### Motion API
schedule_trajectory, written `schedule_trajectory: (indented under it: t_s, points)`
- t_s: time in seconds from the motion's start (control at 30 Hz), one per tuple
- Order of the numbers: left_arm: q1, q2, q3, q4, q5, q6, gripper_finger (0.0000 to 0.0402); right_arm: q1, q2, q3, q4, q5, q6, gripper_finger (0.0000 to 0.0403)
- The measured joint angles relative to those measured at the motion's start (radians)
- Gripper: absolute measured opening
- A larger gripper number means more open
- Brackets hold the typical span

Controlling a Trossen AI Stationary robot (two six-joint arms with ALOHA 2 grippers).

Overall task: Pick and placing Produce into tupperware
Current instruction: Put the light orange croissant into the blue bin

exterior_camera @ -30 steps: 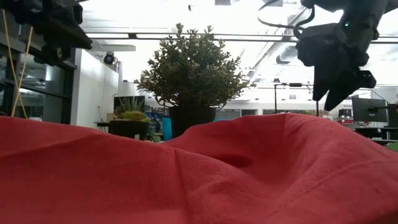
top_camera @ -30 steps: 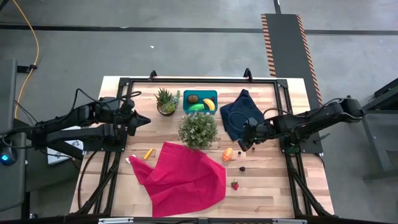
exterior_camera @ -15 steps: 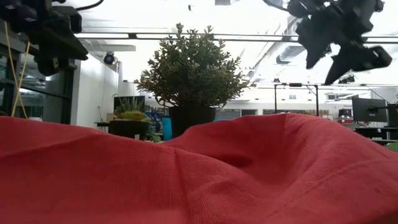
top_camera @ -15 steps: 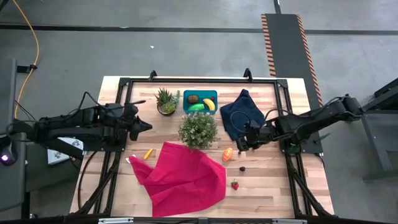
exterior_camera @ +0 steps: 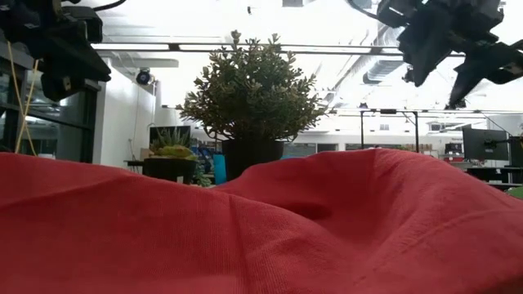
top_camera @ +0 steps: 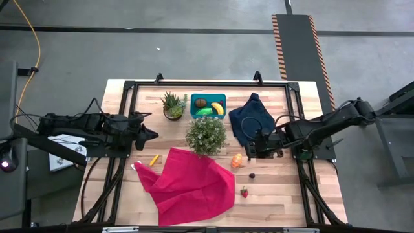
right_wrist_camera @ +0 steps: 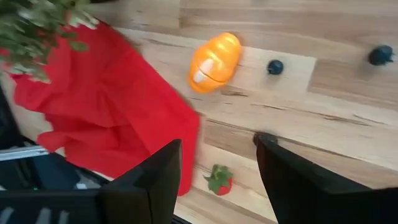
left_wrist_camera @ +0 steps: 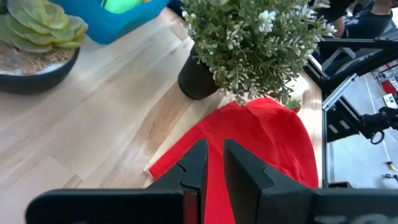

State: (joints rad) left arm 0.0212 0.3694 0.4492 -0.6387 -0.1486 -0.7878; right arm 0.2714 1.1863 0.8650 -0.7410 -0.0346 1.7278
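Note:
The teal tupperware [top_camera: 208, 105] stands at the table's far middle. In it lie a yellow banana [top_camera: 218, 109], a brown oval [top_camera: 201, 102] and a green piece [top_camera: 204, 111]. On the bare wood lie an orange piece [top_camera: 237, 160], two dark bits [right_wrist_camera: 275, 66] [right_wrist_camera: 380, 55], a strawberry [top_camera: 244, 191] and a small yellow-orange piece [top_camera: 154, 159]. My right gripper [top_camera: 249, 150] hangs open above the table, just right of the orange piece, holding nothing. My left gripper [top_camera: 150, 134] is shut and empty, above the wood left of the bushy plant.
A bushy potted plant [top_camera: 206, 134] stands mid-table and a succulent in a dark bowl [top_camera: 173, 105] sits left of the tupperware. A crumpled red cloth [top_camera: 187, 184] covers the near middle. A navy cloth [top_camera: 249, 123] lies behind my right gripper.
My right gripper has risen and rolled about its own axis while staying open beside the orange piece. My left gripper has swung a little toward the table's near edge and sunk slightly, staying shut. No produce has moved.

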Motion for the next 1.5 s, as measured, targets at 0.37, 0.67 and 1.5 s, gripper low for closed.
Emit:
schedule_trajectory:
  t_s: [0.37,0.67,1.5]
  points:
    - [-0.008,0.002,0.000,-0.023,0.017,0.078,0.0040,0.003,0.206,0.141,-0.049,0.005,0.181,0.0199]
    - [-0.009,0.001,0.000,-0.019,0.133,0.129,0.0040,0.002,0.426,0.424,-0.255,0.057,0.277,0.0199]
    - [-0.008,0.001,0.000,-0.063,0.156,0.205,0.0040,-0.003,0.608,0.477,-0.309,0.154,0.413,0.0226]
